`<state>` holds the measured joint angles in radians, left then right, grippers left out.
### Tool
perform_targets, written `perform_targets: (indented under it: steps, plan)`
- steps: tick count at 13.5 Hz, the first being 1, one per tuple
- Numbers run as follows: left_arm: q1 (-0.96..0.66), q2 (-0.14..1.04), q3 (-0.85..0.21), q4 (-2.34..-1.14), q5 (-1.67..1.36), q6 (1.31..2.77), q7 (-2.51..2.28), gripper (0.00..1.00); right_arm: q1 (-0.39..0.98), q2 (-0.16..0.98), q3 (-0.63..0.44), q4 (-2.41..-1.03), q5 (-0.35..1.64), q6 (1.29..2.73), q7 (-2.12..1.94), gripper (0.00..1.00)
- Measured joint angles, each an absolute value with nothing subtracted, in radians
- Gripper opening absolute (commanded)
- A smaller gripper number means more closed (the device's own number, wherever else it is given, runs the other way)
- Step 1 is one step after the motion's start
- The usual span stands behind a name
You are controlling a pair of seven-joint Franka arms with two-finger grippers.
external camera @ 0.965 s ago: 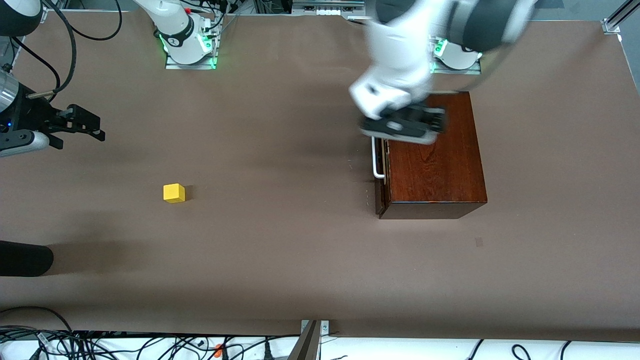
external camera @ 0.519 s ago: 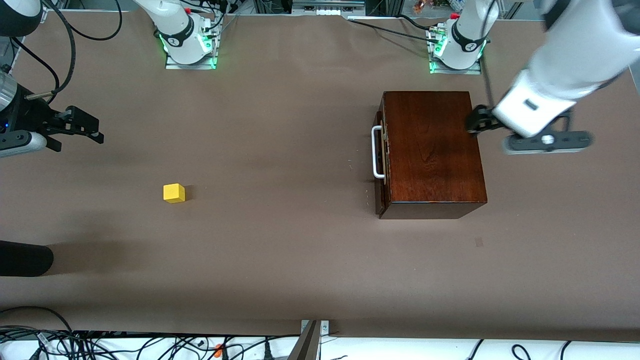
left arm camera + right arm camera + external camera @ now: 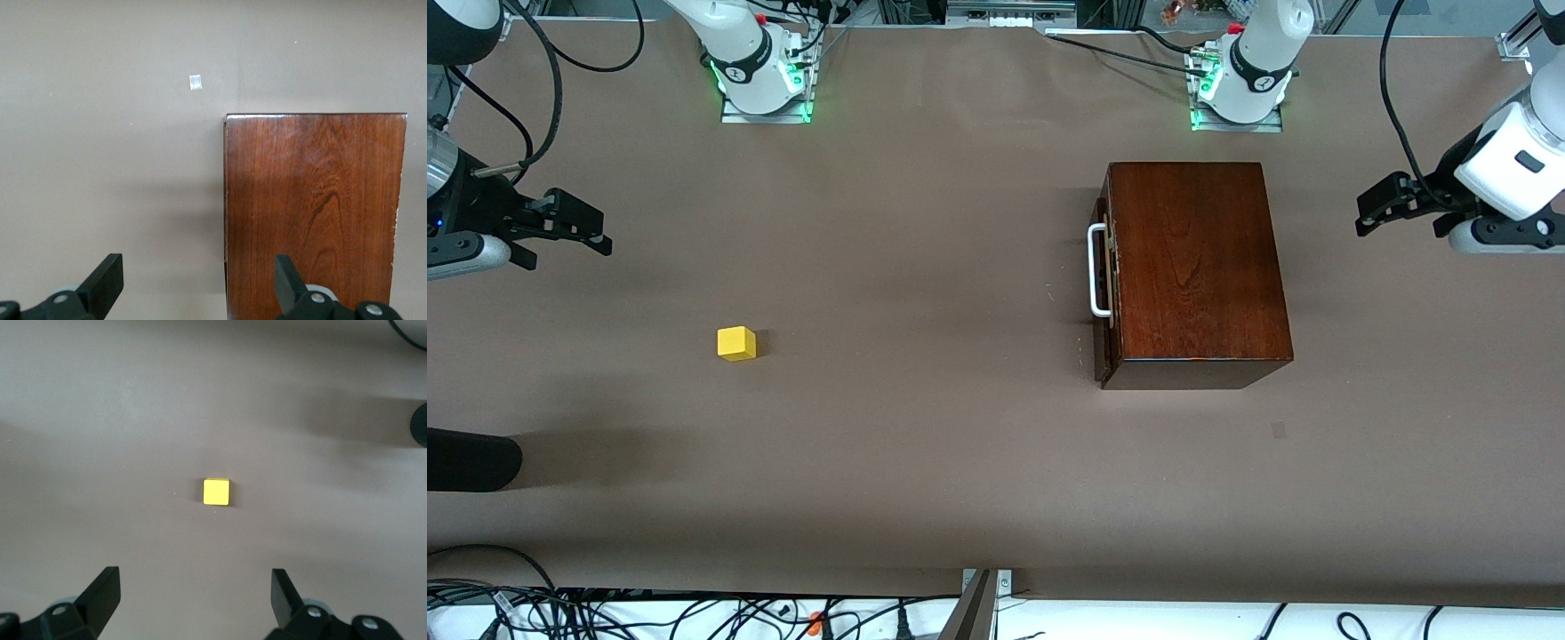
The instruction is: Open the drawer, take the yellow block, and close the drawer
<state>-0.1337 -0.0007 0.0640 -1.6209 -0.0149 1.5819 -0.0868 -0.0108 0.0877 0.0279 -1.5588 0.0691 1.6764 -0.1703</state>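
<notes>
- Sitting flush in its reddish-brown box, the drawer looks fully shut w/ its white loop handle facing the right arm's end of the bench; box stands toward the left arm's end, closer to the robots' edge than to the camera edge.
- Yellow block is out on the bare bench, toward the right arm's end, roughly mid-depth, well apart from the box.
- So by the look of it all three parts are done; step in hand, I judge, is just parking clear.
- Left gripper hangs over the bench near the left arm's end edge, jaws apart, holding nothing; left wrist view shows the box top beneath it.
- Right gripper waits over the bench near the right arm's end edge, jaws apart, empty; right wrist view has the block centred between its fingers, well below.
- To do it well: keep both arms high & off the box, don't brush the handle (could tug the drawer out again), don't nudge the block.
</notes>
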Motion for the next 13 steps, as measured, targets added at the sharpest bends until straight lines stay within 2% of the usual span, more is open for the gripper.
perform_targets:
  steps: [13]
  plan:
    - [-0.138,-0.006,0.058,-1.606,-0.015,1.564,-0.061,1.00,-0.010,0.088,0.031,-1.559,0.069,1.677,-0.170,1.00]
